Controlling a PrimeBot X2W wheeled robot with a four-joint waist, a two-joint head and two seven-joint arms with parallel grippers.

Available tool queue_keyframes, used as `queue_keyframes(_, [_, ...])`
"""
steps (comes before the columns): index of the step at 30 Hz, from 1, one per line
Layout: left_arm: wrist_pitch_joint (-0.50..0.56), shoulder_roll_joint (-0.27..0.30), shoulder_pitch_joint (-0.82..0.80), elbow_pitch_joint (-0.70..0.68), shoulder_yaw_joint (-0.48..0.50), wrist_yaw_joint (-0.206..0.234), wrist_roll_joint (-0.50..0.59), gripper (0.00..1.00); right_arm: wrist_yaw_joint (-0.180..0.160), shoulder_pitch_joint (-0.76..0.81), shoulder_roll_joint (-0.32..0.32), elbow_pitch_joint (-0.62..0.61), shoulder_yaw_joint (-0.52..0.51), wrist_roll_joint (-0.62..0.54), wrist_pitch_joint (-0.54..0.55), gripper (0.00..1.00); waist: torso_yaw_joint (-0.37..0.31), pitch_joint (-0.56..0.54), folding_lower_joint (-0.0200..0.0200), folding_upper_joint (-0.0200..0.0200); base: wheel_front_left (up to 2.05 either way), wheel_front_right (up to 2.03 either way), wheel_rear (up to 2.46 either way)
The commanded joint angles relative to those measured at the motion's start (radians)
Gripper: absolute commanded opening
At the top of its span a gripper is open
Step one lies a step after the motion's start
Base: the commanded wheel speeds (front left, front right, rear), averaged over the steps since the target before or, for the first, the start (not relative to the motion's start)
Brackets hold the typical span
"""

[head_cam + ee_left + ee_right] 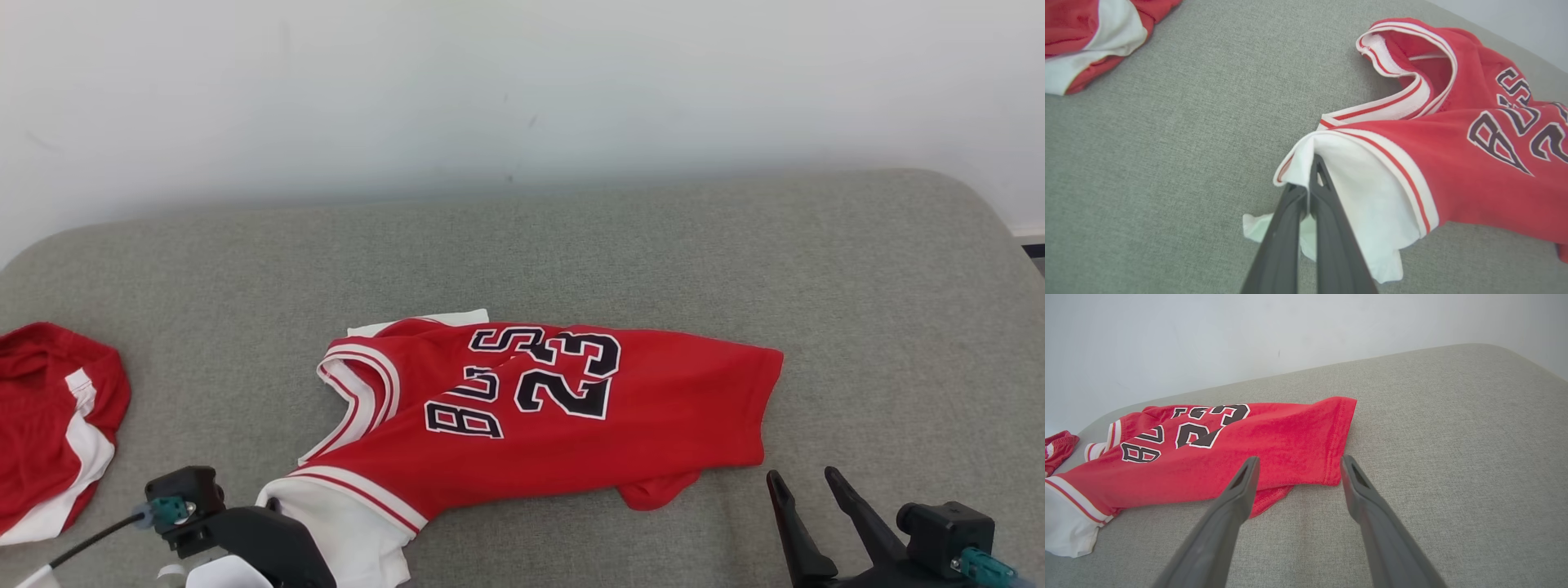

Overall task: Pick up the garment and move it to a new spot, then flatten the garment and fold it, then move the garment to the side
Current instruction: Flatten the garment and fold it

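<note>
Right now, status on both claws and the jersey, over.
Left claw shut on jersey, white sleeve. Right claw open near hem. Jersey rumpled, unfolded. Other red garment apart, left.

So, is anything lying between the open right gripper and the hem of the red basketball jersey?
Nothing visible does. Bare grey fabric surface separates the right gripper from the near hem of the red jersey.

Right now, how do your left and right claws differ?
The left claw is shut on the white sleeve of the jersey; the right claw is open and empty. The left claw sits at the shoulder end; the right claw points at the hem end. Both are dark and long-fingered.
</note>
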Motion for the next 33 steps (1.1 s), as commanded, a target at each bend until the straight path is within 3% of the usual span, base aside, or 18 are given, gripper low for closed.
queue_keyframes(1, [-0.026,-0.005,-0.003,0.012,-0.003,0.005,0.024,0.29,0.001,-0.007,-0.007,-0.003,0.004,0.000,0.003,1.00,-0.004,-0.004,0.0001,0.0000,0.00,0.00,0.00])
queue_keyframes(2, [-0.040,-0.006,-0.003,0.019,-0.009,0.005,0.037,1.00,0.001,-0.007,-0.009,-0.004,0.006,0.000,0.005,1.00,-0.007,-0.005,0.0001,0.0000,0.00,0.00,0.00])
queue_keyframes(10, [-0.269,-0.030,0.070,0.054,0.053,-0.083,0.070,1.00,0.001,0.007,-0.014,-0.017,-0.021,-0.001,0.008,1.00,-0.026,-0.005,0.0001,0.0000,0.00,0.00,0.00])
queue_keyframes(14, [-0.349,-0.042,0.113,0.039,0.085,-0.155,0.118,1.00,0.001,0.014,-0.018,-0.029,-0.047,-0.002,0.011,1.00,-0.024,-0.004,0.0001,0.0000,0.00,0.00,0.00])
queue_keyframes(18, [-0.362,-0.074,0.167,-0.015,0.198,-0.254,0.247,1.00,0.001,0.016,-0.027,-0.038,-0.079,0.005,0.025,1.00,-0.011,-0.003,0.0001,0.0000,0.00,0.00,0.00])
queue_keyframes(19, [-0.362,-0.074,0.167,-0.015,0.198,-0.254,0.247,1.00,0.001,0.016,-0.027,-0.038,-0.079,0.005,0.025,1.00,-0.011,-0.003,0.0001,0.0000,0.00,0.00,0.00])
queue_keyframes(22, [-0.362,-0.114,0.240,-0.057,0.288,-0.344,0.377,1.00,0.001,0.003,-0.036,-0.040,-0.098,0.013,0.053,1.00,-0.003,-0.003,0.0001,0.0000,0.00,0.00,0.00])
queue_keyframes(23, [-0.362,-0.136,0.279,-0.074,0.337,-0.401,0.450,1.00,0.001,-0.012,-0.048,-0.035,-0.107,0.017,0.080,1.00,0.001,-0.003,0.0001,0.0000,0.00,0.00,0.00])
queue_keyframes(26, [-0.362,-0.181,0.336,-0.097,0.406,-0.473,0.540,1.00,0.001,-0.038,-0.065,-0.021,-0.117,0.026,0.125,1.00,0.010,-0.006,0.0001,0.0000,0.00,0.00,0.00])
queue_keyframes(33, [-0.363,-0.277,0.429,-0.084,0.537,-0.585,0.658,1.00,0.001,-0.114,-0.098,0.055,-0.122,0.085,0.267,1.00,0.034,-0.011,0.0001,0.0000,0.00,0.00,0.00])
